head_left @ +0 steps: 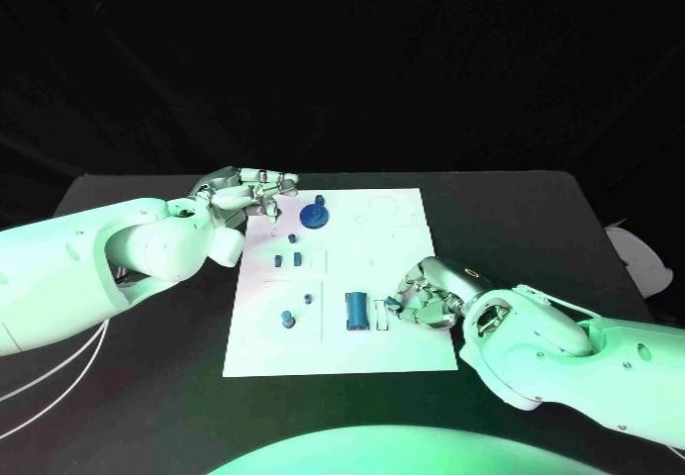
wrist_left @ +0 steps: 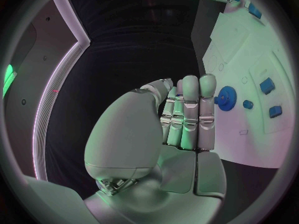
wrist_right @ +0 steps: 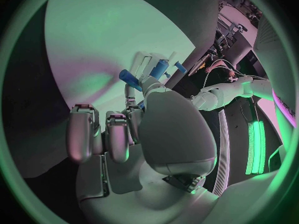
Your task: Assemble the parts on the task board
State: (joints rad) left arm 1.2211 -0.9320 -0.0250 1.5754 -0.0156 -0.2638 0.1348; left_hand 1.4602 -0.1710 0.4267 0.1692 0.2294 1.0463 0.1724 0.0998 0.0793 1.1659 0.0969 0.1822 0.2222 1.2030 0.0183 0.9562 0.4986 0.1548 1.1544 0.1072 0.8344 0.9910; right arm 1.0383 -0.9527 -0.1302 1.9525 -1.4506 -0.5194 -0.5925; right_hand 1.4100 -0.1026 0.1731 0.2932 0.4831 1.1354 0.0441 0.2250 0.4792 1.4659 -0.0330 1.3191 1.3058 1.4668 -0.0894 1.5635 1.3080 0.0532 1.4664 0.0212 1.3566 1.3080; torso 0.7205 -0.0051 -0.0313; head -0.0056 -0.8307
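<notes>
Your left hand sits at the far left corner of the white board, its fingers lying straight and pressed side by side in the left wrist view, with nothing seen between them. Just beyond those fingertips lies a round blue gear; its edge is partly cut off by the fingers, and you cannot tell whether they touch it. Further past the hand, on the board, lie three small blue blocks.

Your right hand rests at the board's right edge, about halfway along. Its fingers curl inward, and from the head view you cannot tell whether they pinch anything; the thumb side is hidden behind the palm. Right beside the fingertips lies a long blue cylinder, with a pale narrow slot next to it. In the right wrist view a blue piece shows just past the curled fingers, but the contact point is blocked by the hand's own back.

A small blue peg stands on the board well to the far side of the cylinder from your right hand.
</notes>
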